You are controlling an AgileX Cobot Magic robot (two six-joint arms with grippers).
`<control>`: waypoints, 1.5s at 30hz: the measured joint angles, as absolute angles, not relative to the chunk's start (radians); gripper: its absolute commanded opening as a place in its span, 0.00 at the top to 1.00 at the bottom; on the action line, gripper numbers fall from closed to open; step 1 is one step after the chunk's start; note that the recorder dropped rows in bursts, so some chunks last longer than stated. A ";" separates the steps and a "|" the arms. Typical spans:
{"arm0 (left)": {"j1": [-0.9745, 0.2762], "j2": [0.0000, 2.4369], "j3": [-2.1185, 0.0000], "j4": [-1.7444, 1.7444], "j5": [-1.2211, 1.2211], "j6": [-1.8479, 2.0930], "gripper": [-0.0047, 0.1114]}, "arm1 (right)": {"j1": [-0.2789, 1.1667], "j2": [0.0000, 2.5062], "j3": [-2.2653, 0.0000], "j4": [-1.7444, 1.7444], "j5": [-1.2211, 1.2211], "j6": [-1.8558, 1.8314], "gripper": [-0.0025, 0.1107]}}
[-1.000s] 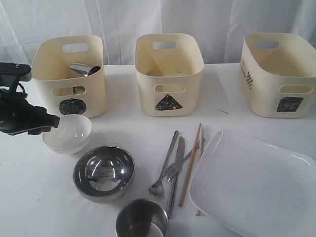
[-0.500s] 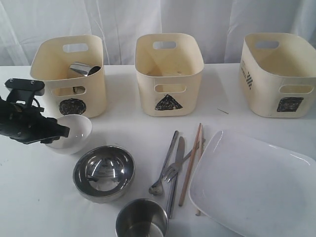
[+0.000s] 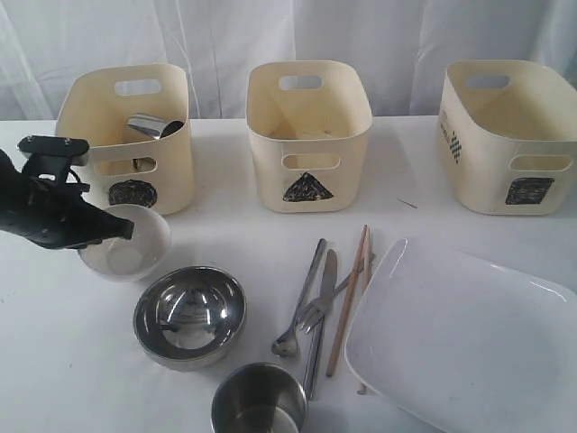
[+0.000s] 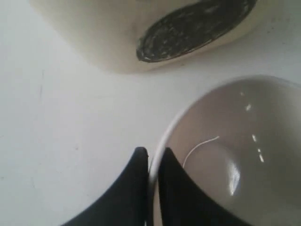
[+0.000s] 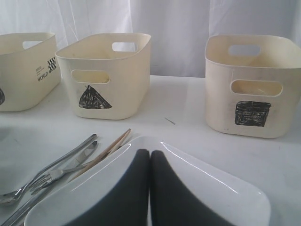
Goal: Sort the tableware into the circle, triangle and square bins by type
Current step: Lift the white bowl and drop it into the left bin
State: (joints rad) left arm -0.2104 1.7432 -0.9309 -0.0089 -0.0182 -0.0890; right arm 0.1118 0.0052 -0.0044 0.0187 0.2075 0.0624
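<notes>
My left gripper (image 3: 120, 232) (image 4: 151, 156) is shut on the near rim of the small white bowl (image 3: 131, 245) (image 4: 235, 155), one finger inside and one outside. The bowl sits just in front of the circle bin (image 3: 126, 153) (image 4: 188, 28), which holds a steel mug (image 3: 153, 126). The triangle bin (image 3: 308, 135) (image 5: 106, 75) and the square bin (image 3: 509, 135) (image 5: 254, 84) stand further right. My right gripper (image 5: 150, 155) is shut and empty over the large white plate (image 3: 460, 343) (image 5: 211, 188); it does not show in the exterior view.
On the white table lie a steel bowl (image 3: 189, 314), a second steel mug (image 3: 259, 400) at the front edge, the fork, spoon and knife (image 3: 311, 307) (image 5: 56, 169), and wooden chopsticks (image 3: 350, 298) (image 5: 106, 150) against the plate's left edge. A white curtain hangs behind the bins.
My left gripper has moved right to the white bowl and closed on its rim. The bowl has shifted slightly. The right gripper has not moved.
</notes>
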 measured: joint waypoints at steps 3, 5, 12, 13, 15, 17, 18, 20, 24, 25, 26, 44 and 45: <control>-0.210 1.721 -0.931 0.000 0.038 -0.071 0.96 | 0.112 0.005 -0.004 0.019 0.208 0.062 0.98; -0.210 1.695 -0.931 0.000 0.090 -0.057 0.96 | 0.112 0.005 -0.004 0.019 0.208 0.062 0.98; -0.210 1.553 -0.931 0.016 0.231 -0.021 0.96 | 0.112 0.005 -0.004 0.019 0.208 0.062 0.98; -0.210 1.531 -0.931 0.017 0.238 -0.014 0.96 | 0.112 0.005 -0.004 0.019 0.208 0.062 0.98; -0.210 1.469 -0.931 0.018 0.250 -0.007 0.96 | 0.112 0.005 -0.004 0.019 0.208 0.062 0.98; -0.210 1.403 -0.931 0.018 0.250 -0.007 0.96 | 0.112 0.005 -0.004 0.019 0.208 0.062 0.98; -0.210 1.371 -0.931 0.018 0.244 0.000 0.96 | 0.112 0.005 -0.004 0.019 0.208 0.062 0.98; -0.210 1.321 -0.931 0.018 0.218 0.000 0.96 | 0.112 0.005 -0.004 0.019 0.208 0.062 0.98; -0.210 1.285 -0.981 0.018 0.180 0.053 0.96 | 0.112 0.005 -0.004 0.019 0.208 0.062 0.98; -0.210 1.291 -1.001 0.018 0.175 0.065 0.96 | 0.112 0.005 -0.004 0.019 0.208 0.062 0.98; -0.210 1.303 -1.027 0.018 0.172 0.077 0.96 | 0.112 0.005 -0.004 0.019 0.208 0.062 0.98; -0.108 1.865 -1.572 0.018 0.147 0.102 0.96 | 0.112 0.005 -0.004 0.019 0.208 0.062 0.98; -0.106 1.893 -1.589 0.018 0.147 0.100 0.96 | 0.112 0.005 -0.004 0.019 0.208 0.062 0.98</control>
State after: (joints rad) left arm -0.1060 1.8932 -1.5891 0.0184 0.1466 0.0998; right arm 0.1118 0.0052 -0.0044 0.0187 0.2075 0.0624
